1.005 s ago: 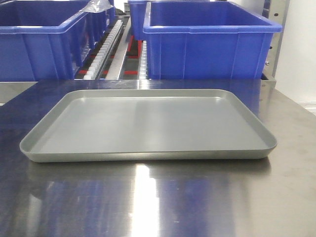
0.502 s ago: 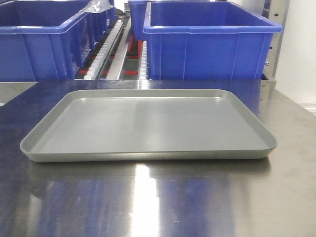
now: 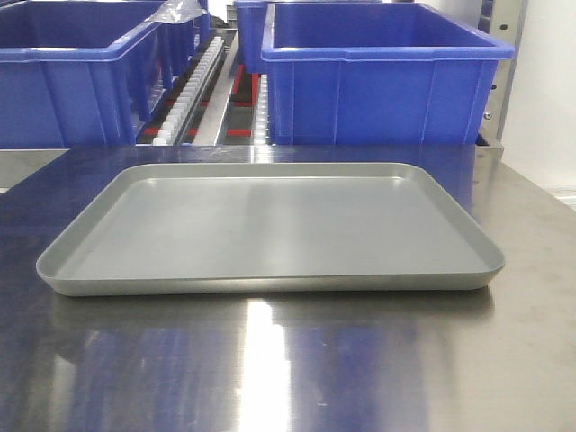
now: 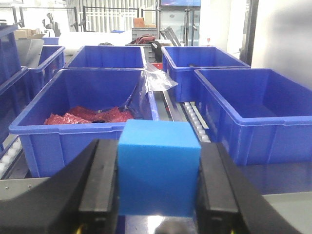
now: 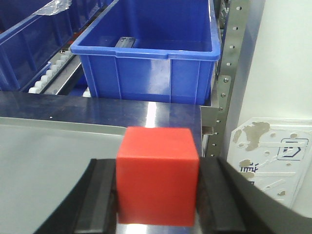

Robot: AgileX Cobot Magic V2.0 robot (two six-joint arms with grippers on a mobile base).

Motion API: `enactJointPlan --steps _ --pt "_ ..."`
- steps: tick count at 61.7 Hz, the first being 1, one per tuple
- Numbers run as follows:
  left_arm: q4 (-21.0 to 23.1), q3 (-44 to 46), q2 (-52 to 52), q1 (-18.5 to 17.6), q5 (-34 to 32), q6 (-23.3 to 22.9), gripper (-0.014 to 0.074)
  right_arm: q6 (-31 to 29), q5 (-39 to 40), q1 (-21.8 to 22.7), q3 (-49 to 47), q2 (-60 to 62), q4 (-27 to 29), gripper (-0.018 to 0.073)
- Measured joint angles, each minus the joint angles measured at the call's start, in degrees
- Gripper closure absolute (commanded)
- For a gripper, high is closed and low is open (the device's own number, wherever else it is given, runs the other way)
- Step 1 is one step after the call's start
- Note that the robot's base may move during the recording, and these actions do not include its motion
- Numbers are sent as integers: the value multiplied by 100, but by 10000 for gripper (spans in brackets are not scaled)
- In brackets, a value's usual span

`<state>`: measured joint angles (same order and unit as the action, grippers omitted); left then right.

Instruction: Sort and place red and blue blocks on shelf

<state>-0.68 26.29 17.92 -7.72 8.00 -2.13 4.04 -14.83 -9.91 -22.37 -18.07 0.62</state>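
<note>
While my left claw (image 4: 157, 183) pinches the small matte bright blue cube (image 4: 158, 165), facing large blue plastic bins (image 4: 265, 114) on the steel roller shelf (image 4: 197, 122), my right claw (image 5: 157, 195) clamps the matching bright red cube (image 5: 157, 173) near the shallow grey metal tray (image 5: 53, 124).

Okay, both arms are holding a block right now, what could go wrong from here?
The blue block sits in the left gripper's jaws facing a bin already holding red packets; released there, it might be mis-sorted.
The red block, in the right gripper's jaws, hangs near the tray rim and the perforated shelf upright; a swing could clip either.
</note>
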Motion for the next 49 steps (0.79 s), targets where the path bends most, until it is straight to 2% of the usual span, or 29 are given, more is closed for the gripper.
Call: enactJointPlan --steps 49 --pt "-10 -22 0 0 0 0 472 0 0 0 0 0 0 182"
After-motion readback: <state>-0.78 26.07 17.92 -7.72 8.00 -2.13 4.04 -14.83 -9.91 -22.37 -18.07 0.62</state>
